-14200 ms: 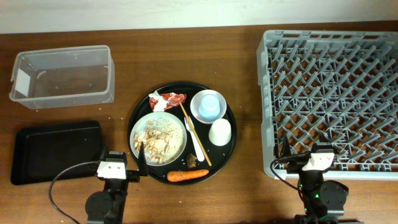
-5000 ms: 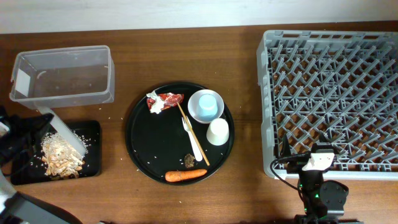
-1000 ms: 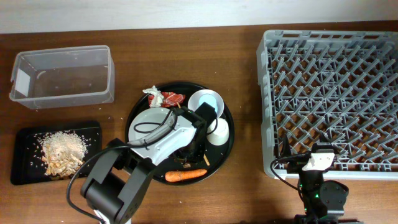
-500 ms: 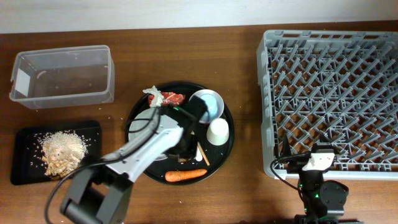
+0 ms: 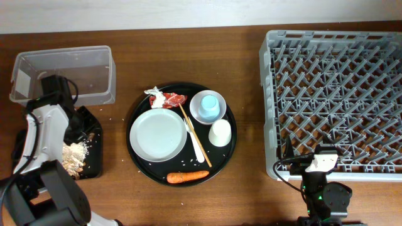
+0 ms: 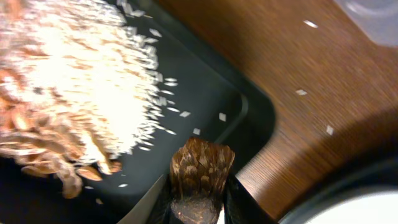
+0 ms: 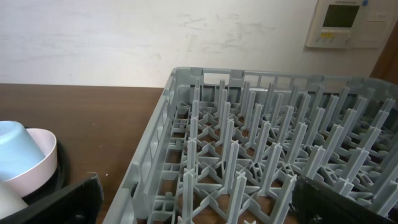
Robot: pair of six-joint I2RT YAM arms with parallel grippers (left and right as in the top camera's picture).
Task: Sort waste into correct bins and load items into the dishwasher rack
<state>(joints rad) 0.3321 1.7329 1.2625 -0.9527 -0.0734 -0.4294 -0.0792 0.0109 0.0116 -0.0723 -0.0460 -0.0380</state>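
**Q:** L arm pose?

**A:** L arm bent over far-left of surface, between clear tub and black tray. L claw points down over tray's corner and pinches a brown scrap on both sides. Scrap is above bare tray floor, near the food scraps, apart from them.

**Q:** R side?

**A:** R claw low at near edge of surface, facing dishwasher rack. Fingers spread wide, nothing between them.

**Q:** Edges, room?

**A:** Tray rim just R of the scrap; loose grains on wood beyond it. Tub wall close behind L arm. Round tray well apart to R. It carries:
- plate
- blue cup inside bowl
- small cup
- chopsticks
- fork
- carrot at near rim
- wrapper and tissue at far rim

Bare wood strip between round tray and rack.
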